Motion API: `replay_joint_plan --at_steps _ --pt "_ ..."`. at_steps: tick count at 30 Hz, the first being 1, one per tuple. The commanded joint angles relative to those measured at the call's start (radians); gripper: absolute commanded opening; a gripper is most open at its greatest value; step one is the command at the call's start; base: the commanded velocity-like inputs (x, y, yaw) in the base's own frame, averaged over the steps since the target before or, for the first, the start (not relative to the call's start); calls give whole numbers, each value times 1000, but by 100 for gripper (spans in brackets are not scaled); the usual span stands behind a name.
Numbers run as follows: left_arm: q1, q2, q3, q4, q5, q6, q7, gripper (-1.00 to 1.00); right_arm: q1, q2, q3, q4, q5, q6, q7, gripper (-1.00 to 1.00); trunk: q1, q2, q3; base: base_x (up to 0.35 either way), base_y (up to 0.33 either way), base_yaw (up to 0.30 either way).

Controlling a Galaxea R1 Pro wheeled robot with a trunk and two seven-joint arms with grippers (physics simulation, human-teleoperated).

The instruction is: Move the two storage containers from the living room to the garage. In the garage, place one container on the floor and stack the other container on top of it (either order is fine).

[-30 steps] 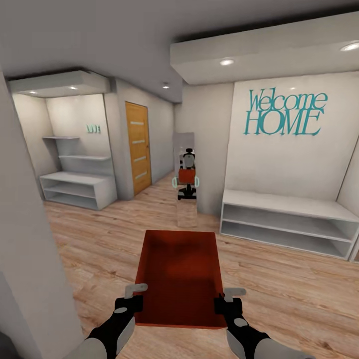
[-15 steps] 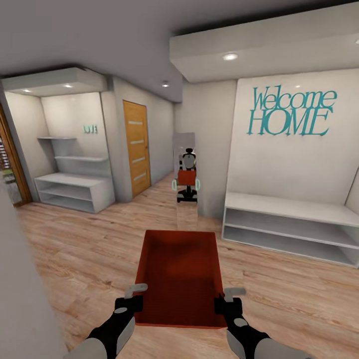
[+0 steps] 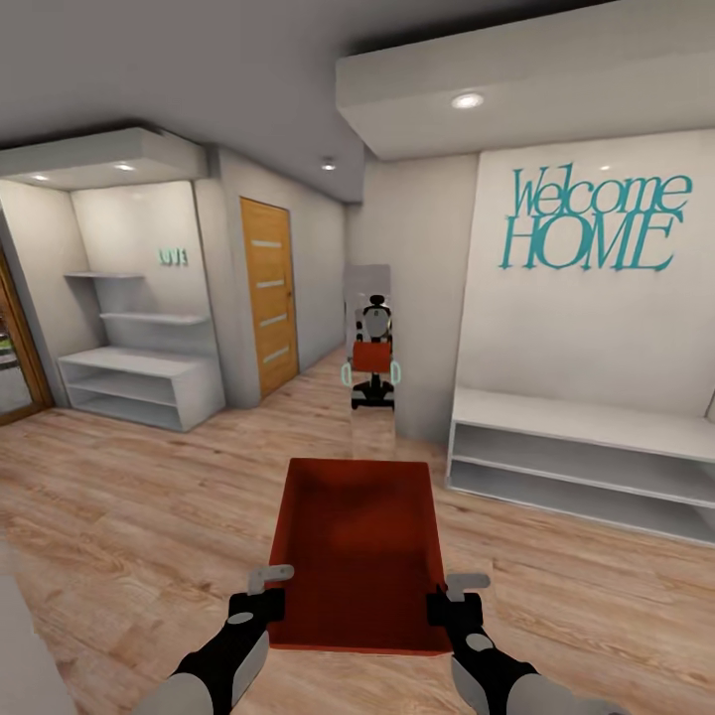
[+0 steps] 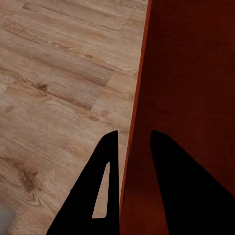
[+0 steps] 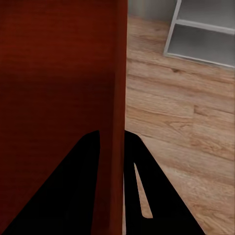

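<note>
One orange-red storage container (image 3: 357, 546) hangs level in front of me over a light wood plank floor. My left gripper (image 3: 263, 591) is shut on its left wall near the close corner, and my right gripper (image 3: 452, 594) is shut on its right wall. In the left wrist view the gripper (image 4: 133, 134) straddles the thin wall of the container (image 4: 186, 73), one finger inside and one outside. The right wrist view has the same grip, with the gripper (image 5: 113, 134) on the container (image 5: 58, 73). The bin is empty. The garage is out of view.
Straight ahead a narrow mirror (image 3: 372, 298) reflects me with the bin. A long low white shelf (image 3: 586, 457) lines the right wall under teal "Welcome HOME" lettering. A white shelf unit (image 3: 139, 382) and a wooden door (image 3: 270, 293) stand at the left, and a wall edge (image 3: 20, 645) is near my left side.
The camera has moved on: the near wall at the left has slid almost out of the picture and a wood-framed glass door now shows. Both grips on the container are unchanged.
</note>
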Motion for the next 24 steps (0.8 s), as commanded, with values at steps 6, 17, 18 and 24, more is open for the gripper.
replay_joint_plan --at_steps 6,17,18,24 --pt "-1 16 46 -4 -18 -39 12 -100 -1 0 -54 0 2 2 5 -100 1 -1 -1 322 0 71" --pt "-1 16 45 -3 -18 -39 12 -100 -1 -1 -54 0 2 2 5 -100 1 -1 -1 322 0 198" --pt "-1 16 45 -3 -18 -39 12 -100 -1 -1 -54 0 2 2 5 -100 1 -1 -1 322 0 34" --pt "-1 16 44 -4 -18 -39 12 -100 0 -1 -54 0 2 2 5 -100 1 -1 -1 322 0 9"
